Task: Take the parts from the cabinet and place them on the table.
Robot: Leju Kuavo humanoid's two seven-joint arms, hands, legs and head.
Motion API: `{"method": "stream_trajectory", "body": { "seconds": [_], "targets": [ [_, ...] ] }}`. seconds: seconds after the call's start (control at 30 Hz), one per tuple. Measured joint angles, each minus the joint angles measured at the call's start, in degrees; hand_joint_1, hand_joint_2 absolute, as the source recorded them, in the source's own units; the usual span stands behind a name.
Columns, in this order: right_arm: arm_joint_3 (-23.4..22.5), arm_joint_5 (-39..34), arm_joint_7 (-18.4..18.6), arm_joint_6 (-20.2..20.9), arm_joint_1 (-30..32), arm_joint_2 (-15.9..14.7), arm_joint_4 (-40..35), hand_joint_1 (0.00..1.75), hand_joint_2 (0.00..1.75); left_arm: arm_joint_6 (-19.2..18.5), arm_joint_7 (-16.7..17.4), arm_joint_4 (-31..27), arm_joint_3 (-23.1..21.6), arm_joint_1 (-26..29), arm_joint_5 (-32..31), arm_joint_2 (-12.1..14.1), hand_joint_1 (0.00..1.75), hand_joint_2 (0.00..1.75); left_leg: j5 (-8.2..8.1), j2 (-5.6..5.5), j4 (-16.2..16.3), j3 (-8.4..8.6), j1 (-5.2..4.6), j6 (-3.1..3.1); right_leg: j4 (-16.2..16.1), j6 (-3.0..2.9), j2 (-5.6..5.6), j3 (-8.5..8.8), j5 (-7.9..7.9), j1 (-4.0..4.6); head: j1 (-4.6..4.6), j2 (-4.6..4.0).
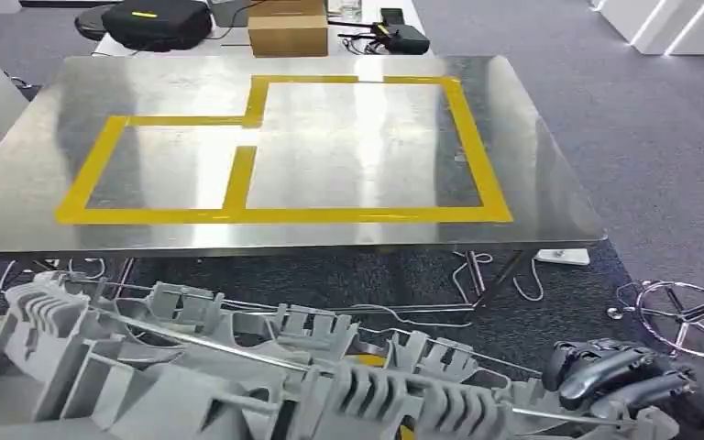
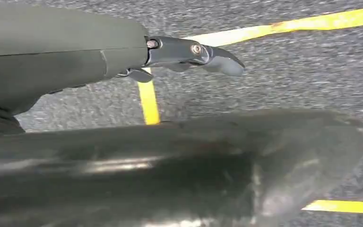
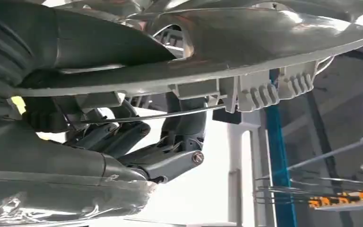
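The right robot hand [image 1: 637, 380] grips the end of a long grey ribbed part [image 1: 238, 376], short of the steel worktop [image 1: 550, 183]; its wrist view shows fingers [image 3: 170, 163] curled beneath. The left robot hand's [image 2: 189, 54] grasp cannot be told.

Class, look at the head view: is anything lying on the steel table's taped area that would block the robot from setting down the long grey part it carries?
Nothing visible does. The grey part, gripped by the right hand, sits below the table edge; the yellow tape outline encloses bare steel.
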Motion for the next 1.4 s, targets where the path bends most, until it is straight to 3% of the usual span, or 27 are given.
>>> {"method": "stream_trajectory", "body": {
  "seconds": [0.07,0.1,0.13,0.17,0.27,0.3,0.4,0.43,0.47,0.5,0.57,0.6,0.63,0.67,0.77,0.8,0.9,0.93,0.97,1.0,1.1,1.13,1.2,1.27,1.3,1.33,1.4],
  "targets": [
    [0.0,0.0,0.0,0.0,0.0,0.0,0.0,1.75,1.75,0.0,0.0,0.0,0.0,0.0,0.0,0.0,0.00,0.00,-1.25,-0.03,-0.2,1.48,0.02,-0.42,-9.5,-0.44,-0.10,2.88,7.56,0.00,0.06,0.00],
    [0.0,0.0,-0.1,0.0,0.0,0.0,0.0,1.75,1.75,0.0,0.0,0.0,0.0,-0.1,0.0,0.0,0.00,0.00,-1.71,-0.09,0.1,2.27,-0.24,-0.79,-11.0,-0.66,-0.18,2.78,8.99,0.16,0.11,0.00],
    [0.0,0.0,-0.1,0.1,-0.1,0.0,0.0,1.75,1.75,0.0,0.0,0.0,0.0,-0.2,0.1,0.0,0.00,0.00,-1.90,-0.10,-0.4,2.16,-0.31,-1.11,-11.1,-1.24,-0.15,2.89,7.83,0.27,0.11,0.00],
    [0.0,0.0,-0.1,0.1,0.0,0.0,-0.2,1.75,1.75,-0.1,0.0,0.0,0.0,-0.2,0.1,0.0,0.00,0.00,-1.98,-0.06,-0.9,2.20,-0.29,-1.51,-11.2,-1.65,-0.02,3.26,8.80,0.35,0.04,0.02],
    [-0.1,0.1,-0.1,0.3,0.0,0.0,-0.5,1.75,1.75,-0.2,0.0,0.0,-0.1,-0.4,0.1,0.0,0.00,0.00,-1.54,-0.01,1.2,2.27,-0.31,-2.28,-12.0,-2.35,0.09,4.66,8.51,-0.15,0.04,0.00],
    [-0.1,0.1,-0.1,0.5,-0.1,-0.1,-0.6,1.75,1.75,-0.4,-0.1,0.0,-0.1,-0.6,0.0,-0.2,0.00,0.00,-1.77,0.03,4.2,0.55,-0.31,-2.51,-12.2,-2.69,0.02,5.04,8.25,-0.17,-0.35,0.00],
    [-0.2,0.2,0.0,0.6,-0.1,-0.1,-0.6,1.75,1.75,-0.5,-0.1,0.0,-0.4,-0.6,0.0,-0.4,0.00,0.00,-7.20,0.04,15.0,-7.01,-0.29,-2.85,-12.3,-3.12,0.05,5.69,7.31,-0.10,-0.41,0.00],
    [-0.3,0.2,0.0,0.7,-0.1,-0.1,-0.6,1.75,1.75,-0.5,-0.2,0.0,-0.5,-0.5,0.0,-0.4,0.00,0.00,-7.72,0.04,16.2,-8.62,-0.30,-2.75,-12.3,-3.17,0.14,6.14,6.93,-0.08,-0.41,0.00],
    [-0.4,0.2,0.0,0.7,-0.1,-0.1,-0.6,1.75,1.75,-0.5,-0.2,0.0,-0.6,-0.4,0.0,-0.4,0.00,0.00,-6.47,0.03,15.4,-8.94,-0.32,-2.63,-12.3,-3.13,0.21,6.69,6.51,-0.07,-0.44,0.00],
    [-0.4,0.2,0.0,0.7,-0.1,-0.1,-0.6,1.75,1.75,-0.5,-0.2,0.0,-0.6,-0.4,0.0,-0.4,0.00,0.00,-3.73,0.03,12.6,-8.30,-0.32,-2.52,-12.3,-3.02,0.27,7.45,6.02,-0.07,-0.41,0.00],
    [-0.5,0.3,0.1,0.7,-0.1,-0.1,-0.6,1.75,1.75,-0.4,-0.1,0.0,-0.8,-0.4,0.1,-0.4,0.00,0.00,3.11,0.09,4.1,-5.43,-0.32,-2.22,-12.4,-2.67,0.26,8.83,4.96,-0.10,-0.44,0.00],
    [-0.5,0.4,0.1,0.6,-0.1,-0.1,-0.6,1.75,1.75,-0.4,-0.1,0.0,-1.0,-0.3,0.1,-0.3,0.00,0.00,4.43,0.27,1.2,-5.02,-0.38,-2.09,-12.2,-2.32,0.25,9.02,4.41,0.11,-0.55,0.00],
    [-0.6,0.7,0.0,0.5,0.0,-0.2,-0.7,1.75,1.75,-0.4,-0.1,0.0,-1.0,-0.4,0.2,-0.3,0.00,0.00,2.14,0.33,0.1,-4.61,-0.42,-1.83,-12.1,-1.97,0.41,9.10,4.15,0.28,-0.79,0.00],
    [-0.9,1.0,-0.1,0.4,-0.1,-0.3,-0.8,1.75,1.75,-0.6,0.0,0.0,-1.0,-0.4,0.2,-0.3,0.00,0.00,2.89,0.26,0.2,-4.44,-0.51,-1.54,-12.7,-1.47,0.38,8.92,3.81,0.29,-0.66,0.00],
    [-2.6,1.0,-0.1,0.3,-0.5,-1.0,-0.9,1.75,1.75,-0.9,-0.1,0.0,-1.1,-0.3,0.3,-0.3,0.00,0.00,2.47,0.03,-0.2,-3.00,-0.11,-0.28,-12.2,-0.28,0.20,10.35,3.43,0.29,-0.81,0.02],
    [-3.6,0.9,-0.1,0.4,-0.9,-1.3,-1.0,1.75,1.75,-0.9,-0.2,0.0,-1.2,-0.3,0.3,-0.3,0.00,0.00,1.99,0.05,-0.2,-2.32,-0.09,0.22,-10.1,0.07,0.02,9.60,2.89,0.28,-0.55,0.00],
    [-6.5,0.4,0.0,1.0,-1.6,-1.9,-1.0,1.75,1.75,-1.2,-0.4,0.0,-1.3,-0.4,0.4,0.0,0.00,0.00,0.70,0.05,-0.2,-1.15,-0.23,0.59,3.1,0.55,0.01,1.50,-2.64,0.21,-0.26,0.00],
    [-7.4,0.3,0.0,1.1,-1.6,-2.0,-1.0,1.75,1.75,-1.2,-0.5,0.0,-1.4,-0.2,0.4,0.0,0.00,0.00,0.27,0.04,-0.2,-0.65,-0.27,0.59,5.3,0.55,0.01,-0.48,-3.18,0.21,-0.24,0.00],
    [-7.9,0.3,0.0,1.1,-1.7,-2.1,-1.0,1.75,1.75,-1.2,-0.5,0.0,-1.4,-0.2,0.4,0.0,0.00,0.00,-0.23,0.00,-0.2,0.02,-0.29,0.59,5.0,0.43,0.01,-1.25,-2.20,0.22,-0.26,0.00],
    [-8.5,0.3,0.0,1.2,-1.9,-2.2,-1.0,1.75,1.75,-1.4,-0.5,0.0,-1.4,-0.1,0.4,0.0,0.00,0.00,-0.82,-0.07,-0.2,0.85,-0.29,0.55,2.4,0.32,0.01,-0.86,0.07,0.24,-0.22,0.00],
    [-10.6,-0.3,1.0,1.2,-2.7,-2.6,-0.7,1.75,1.75,-1.6,-0.5,0.0,-1.5,-0.1,0.4,0.0,0.00,0.00,-2.57,-0.17,-0.3,2.98,-0.30,0.08,-10.7,-0.72,-0.05,2.49,10.20,0.37,0.00,0.00],
    [-11.8,-0.4,1.7,1.1,-3.5,-2.6,-0.3,1.75,1.75,-1.7,-0.5,0.0,-1.6,-0.2,0.4,0.0,0.00,0.00,-2.89,-0.21,-0.2,3.23,-0.54,-0.27,-11.3,-0.84,-0.10,2.49,8.27,0.53,0.00,0.00],
    [-15.4,0.2,2.8,0.8,-4.8,-3.1,0.5,1.75,1.75,-1.7,-0.5,0.0,-1.7,-0.3,0.4,0.0,0.00,0.00,-2.79,-0.05,-0.6,3.60,-0.56,-1.07,-11.7,-1.78,0.04,2.67,8.72,0.73,0.00,0.00],
    [-18.0,0.4,3.3,1.1,-5.6,-3.5,1.8,1.75,1.75,-1.7,-0.5,0.0,-2.0,-0.5,0.4,0.1,0.00,0.00,-2.80,-0.05,-0.3,3.74,-0.65,-1.37,-12.4,-2.08,0.13,4.34,8.66,0.19,-0.07,0.02],
    [-19.0,0.5,3.4,1.2,-5.8,-3.7,2.2,1.75,1.75,-1.7,-0.5,0.0,-2.1,-0.5,0.4,0.1,0.00,0.00,-2.66,0.00,1.7,2.95,-0.69,-1.64,-12.8,-2.37,-0.07,5.15,8.46,0.08,-0.13,0.00],
    [-19.9,1.2,3.5,1.0,-6.5,-3.8,2.7,1.75,1.75,-1.8,-0.5,0.0,-2.2,-0.7,0.4,0.0,0.00,0.00,-3.32,0.00,5.7,0.48,-0.66,-1.89,-13.1,-2.71,-0.18,5.64,8.19,0.02,-0.46,0.02],
    [-21.3,4.2,4.3,-0.5,-7.7,-3.9,3.8,1.75,1.75,-1.8,-0.5,0.0,-2.5,-0.7,0.6,0.0,0.00,0.00,-6.75,0.00,13.2,-5.12,-0.58,-2.21,-13.1,-2.87,-0.11,6.17,7.50,-0.02,-0.48,0.00]
  ]
}}
